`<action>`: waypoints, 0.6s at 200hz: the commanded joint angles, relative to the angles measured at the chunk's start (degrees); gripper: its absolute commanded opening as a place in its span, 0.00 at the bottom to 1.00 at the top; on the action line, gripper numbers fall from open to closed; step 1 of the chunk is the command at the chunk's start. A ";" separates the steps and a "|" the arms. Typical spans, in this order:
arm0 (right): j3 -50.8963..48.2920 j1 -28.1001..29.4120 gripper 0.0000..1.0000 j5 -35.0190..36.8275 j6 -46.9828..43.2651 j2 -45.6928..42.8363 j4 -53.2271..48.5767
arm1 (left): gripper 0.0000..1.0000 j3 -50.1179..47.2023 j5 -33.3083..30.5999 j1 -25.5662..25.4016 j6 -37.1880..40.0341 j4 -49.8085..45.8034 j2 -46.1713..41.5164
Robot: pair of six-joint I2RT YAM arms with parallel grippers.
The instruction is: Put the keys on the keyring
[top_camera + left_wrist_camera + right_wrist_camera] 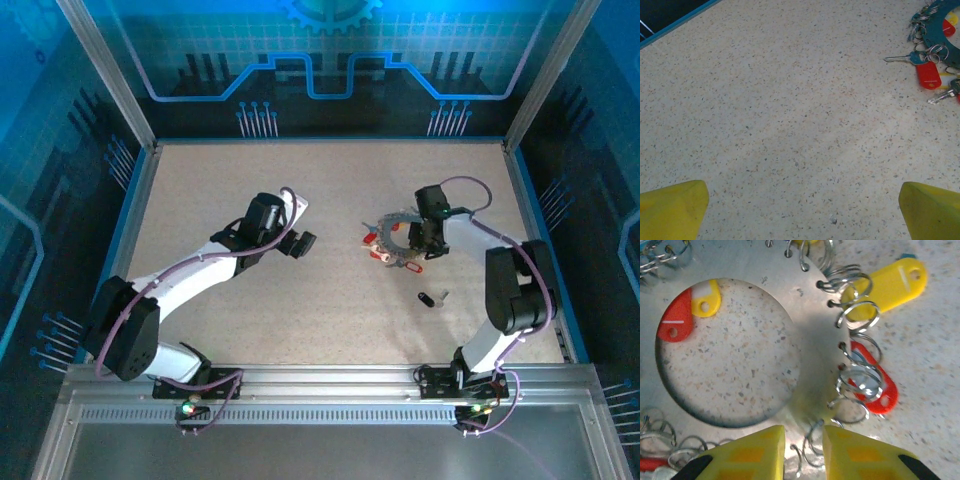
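right gripper [803, 432] sat at the rim of the keyring [812, 335], jaws nearly together, a small split ring [807, 450] in the narrow gap; could not tell whether it was pinched. keyring lay flat on the table [330, 300], with a red tag [880, 390] and a yellow tag [895, 280] outside its rim and keys [897, 58] at its edge. left gripper [300, 243] hung well left of the keyring, jaws spread wide, holding nothing.

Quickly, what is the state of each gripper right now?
Left gripper: open, holding nothing.
Right gripper: jaws narrow, around a small wire loop on the keyring; a real grip cannot be told.
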 commanded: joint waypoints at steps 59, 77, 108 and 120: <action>0.55 0.10 0.23 0.00 -0.07 2.68 -6.91 | 0.99 2.10 0.88 -1.25 1.11 -1.62 0.56; 0.26 0.15 0.23 -0.16 -0.55 2.12 -6.96 | 0.99 1.72 0.14 -1.61 1.71 -1.07 0.80; 5.99 1.74 0.28 4.28 -5.97 6.94 -14.58 | 0.99 1.93 0.69 -2.03 1.19 -1.19 1.11; 8.49 2.71 0.30 6.54 -7.26 10.34 -18.42 | 0.99 1.72 0.62 -2.05 1.02 -0.72 1.61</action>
